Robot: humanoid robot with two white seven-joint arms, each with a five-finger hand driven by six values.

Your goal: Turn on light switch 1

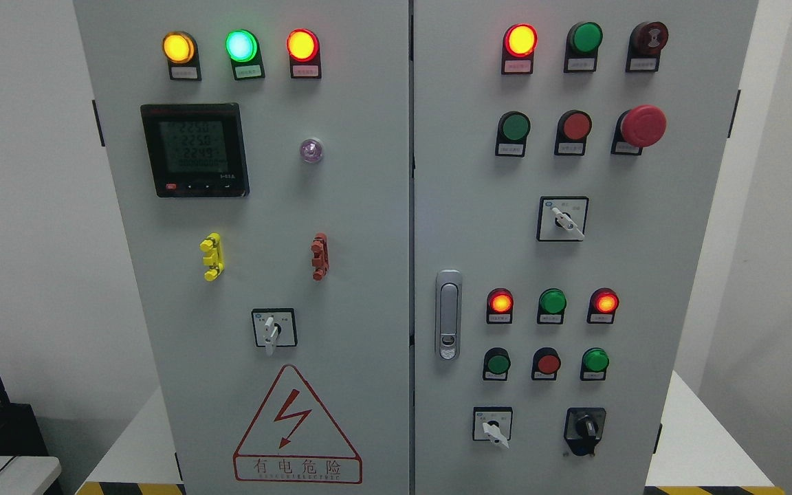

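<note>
Neither hand is in view, so their grip cannot be told. The control cabinet [368, 206] carries one selector switch [271, 330] on its left door and three more on the right door; the labels are too small to tell which is switch 1

**Grey cabinet, lit in amber, green and red**

The cabinet [368, 275] is pale grey on both doors. Along the top of the left door glow an amber lamp [178, 47], a green lamp [241, 45] and a red-orange lamp [302, 45]. The meter [194, 150] is black with a dim green screen. Below it sit a yellow clip [212, 256] and a red clip [319, 256]. The warning triangle [296, 426] is red-outlined with a red lightning bolt. On the right door, the mushroom button [642, 126] is red, the door handle [448, 314] silver, and one rotary switch [584, 430] black. The floor stripe [131, 489] is yellow and black.
</note>
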